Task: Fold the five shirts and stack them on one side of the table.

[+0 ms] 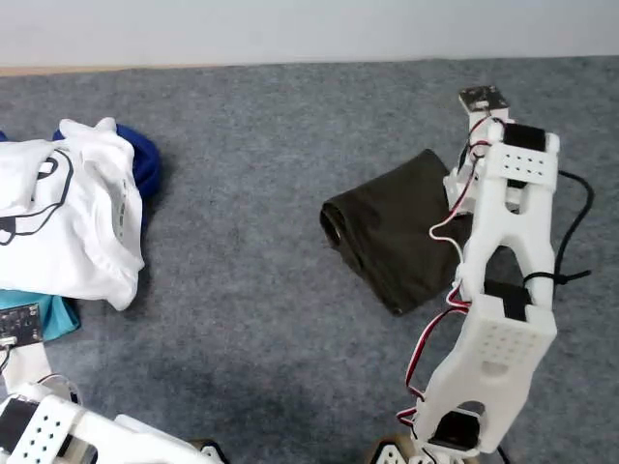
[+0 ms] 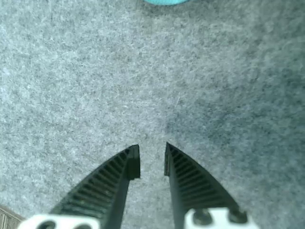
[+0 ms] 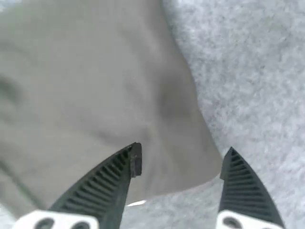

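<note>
A folded dark olive shirt (image 1: 387,232) lies right of the table's middle. My right arm (image 1: 503,242) stretches over its right side. In the right wrist view my right gripper (image 3: 183,162) hangs open just above the shirt (image 3: 86,95). One fingertip is over the cloth and the other over the carpet beyond its edge. At the left edge a white shirt (image 1: 58,208) with a black drawing lies rumpled on a blue shirt (image 1: 145,159) and a teal shirt (image 1: 53,314). My left gripper (image 2: 152,160) hovers over bare carpet, narrowly open and empty, with the teal shirt (image 2: 164,1) just ahead.
Grey carpet (image 1: 242,319) covers the whole table. Its far edge (image 1: 193,66) meets a pale wall. My left arm (image 1: 44,425) sits at the near left corner. A black cable (image 1: 575,222) loops beside the right arm.
</note>
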You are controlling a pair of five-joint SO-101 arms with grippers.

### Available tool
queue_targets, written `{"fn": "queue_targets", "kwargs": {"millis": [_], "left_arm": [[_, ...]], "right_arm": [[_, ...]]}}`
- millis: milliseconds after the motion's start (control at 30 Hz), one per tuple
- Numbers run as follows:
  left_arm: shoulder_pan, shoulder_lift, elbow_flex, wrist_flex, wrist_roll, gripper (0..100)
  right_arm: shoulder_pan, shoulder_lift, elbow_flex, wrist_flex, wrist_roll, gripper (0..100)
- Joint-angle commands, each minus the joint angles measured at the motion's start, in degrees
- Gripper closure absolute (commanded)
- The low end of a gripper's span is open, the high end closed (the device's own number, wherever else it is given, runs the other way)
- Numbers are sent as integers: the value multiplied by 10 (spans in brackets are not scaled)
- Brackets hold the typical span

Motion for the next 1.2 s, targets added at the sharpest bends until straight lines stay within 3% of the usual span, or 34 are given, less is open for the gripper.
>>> {"fn": "queue_targets", "kwargs": {"millis": [0,333,433,600,767,1167], "left_arm": [[4,-8,-1,-9,-4,903],[4,-8,13,-11,-5,903],[4,-8,12,-11,-5,903],[4,-8,12,-11,-5,903],[4,-8,12,-11,-5,903],[4,-8,14,-19,-5,903]], "right_arm": [[-28,-58,-33,39,-77,729],[-81,-83,-31,90,-387,727],[-85,-82,-29,87,-440,718],[-94,-48,-29,88,-527,584],[-95,24,-32,83,-559,556],[-101,131,-33,7,-559,556]]}}
